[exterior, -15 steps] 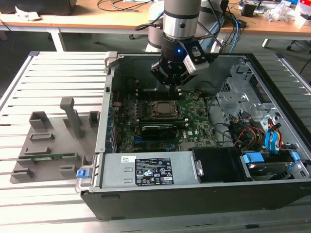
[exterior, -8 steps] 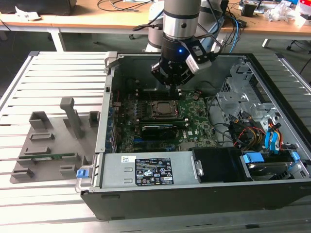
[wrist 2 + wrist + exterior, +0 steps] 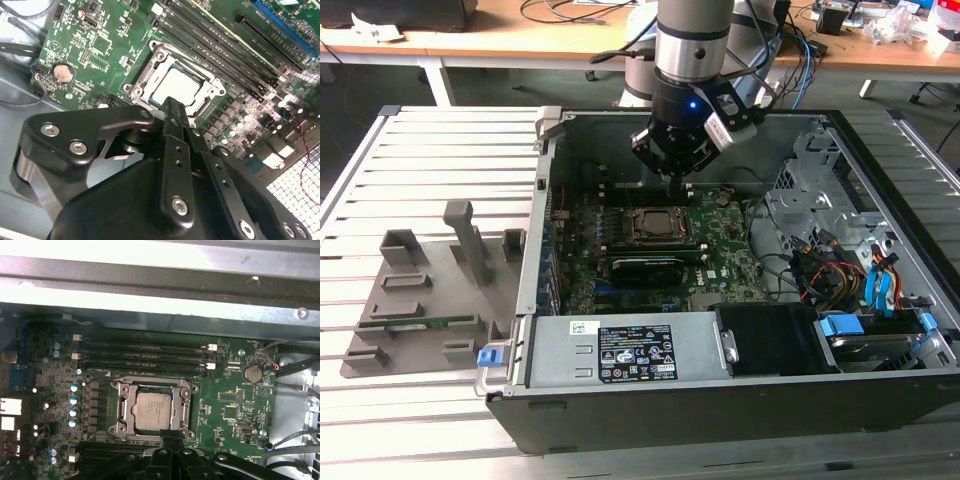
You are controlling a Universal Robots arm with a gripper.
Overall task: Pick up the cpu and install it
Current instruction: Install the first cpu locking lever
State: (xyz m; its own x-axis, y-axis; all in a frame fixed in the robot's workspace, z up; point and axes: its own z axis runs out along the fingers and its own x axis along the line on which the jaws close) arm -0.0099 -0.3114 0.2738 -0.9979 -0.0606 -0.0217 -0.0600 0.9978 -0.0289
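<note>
cpu [image 3: 154, 410] sits seated in the socket frame [image 3: 122, 410] on the motherboard [image 3: 225, 390]. gripper [image 3: 171, 106] hovers just above its edge, jaws pinched together, holding nothing. a careless descent might scrape the chip.

From my remote seat, the arm [image 3: 692, 40] hung straight down, wrist vertical, with the gripper [image 3: 675, 178] pointing down. In both wrist views the black fingers [image 3: 172, 120] were pressed together at the tip [image 3: 170, 440], nothing pinched between them.

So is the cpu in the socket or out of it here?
In. The small silvery square cpu lies flat inside the dark metal socket frame on the green motherboard, with the tool above its edge.
</note>
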